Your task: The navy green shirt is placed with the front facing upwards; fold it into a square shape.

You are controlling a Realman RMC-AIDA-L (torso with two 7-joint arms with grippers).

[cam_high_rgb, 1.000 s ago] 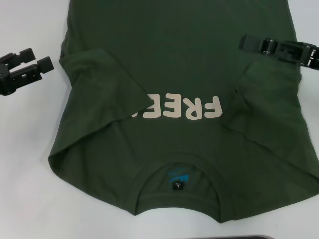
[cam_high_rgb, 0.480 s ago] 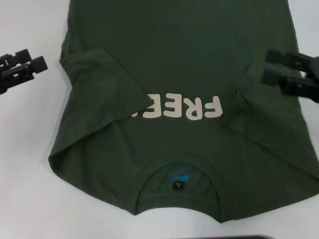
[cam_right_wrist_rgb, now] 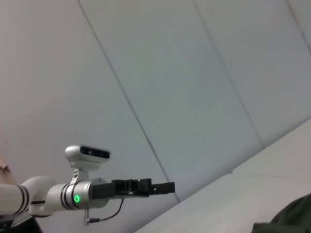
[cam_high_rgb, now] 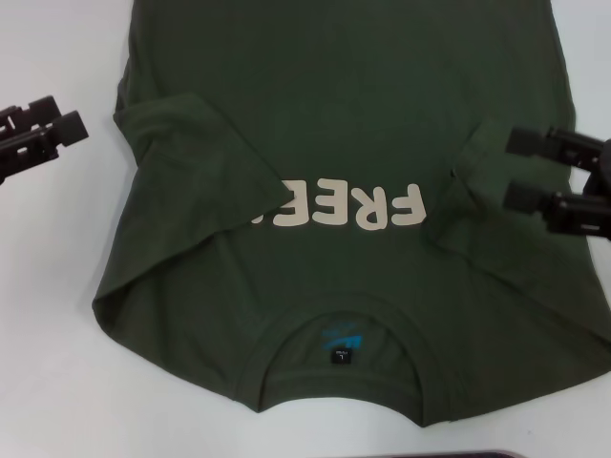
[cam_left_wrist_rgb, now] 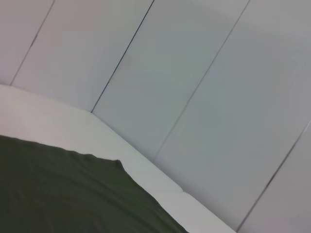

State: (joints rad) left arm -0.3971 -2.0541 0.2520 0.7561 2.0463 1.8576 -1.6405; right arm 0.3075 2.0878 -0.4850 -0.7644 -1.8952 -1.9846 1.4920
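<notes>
The shirt point(cam_high_rgb: 353, 124) lies spread on the white table point(cam_high_rgb: 57, 286), front up, its collar nearest the robot and its body running off the far edge of the head view. Both short sleeves are turned in over the chest; the one on the left covers the end of the cream lettering point(cam_high_rgb: 348, 207). Bare table shows all along the left side and in a strip at the far right corner, while on the right the cloth runs out past the edge of the view. The neck label point(cam_high_rgb: 342, 355) sits inside the collar, and a thin dark rim point(cam_high_rgb: 449, 454) peeks in at the near edge. The left gripper point(cam_high_rgb: 62, 130) hangs over bare table just beside the left edge of the shirt, fingers close together with a thin gap. The right gripper point(cam_high_rgb: 511, 170) hangs above the folded right sleeve, fingers spread apart, gripping nothing. Pale wall panels point(cam_left_wrist_rgb: 194, 87) stand behind the table.
</notes>
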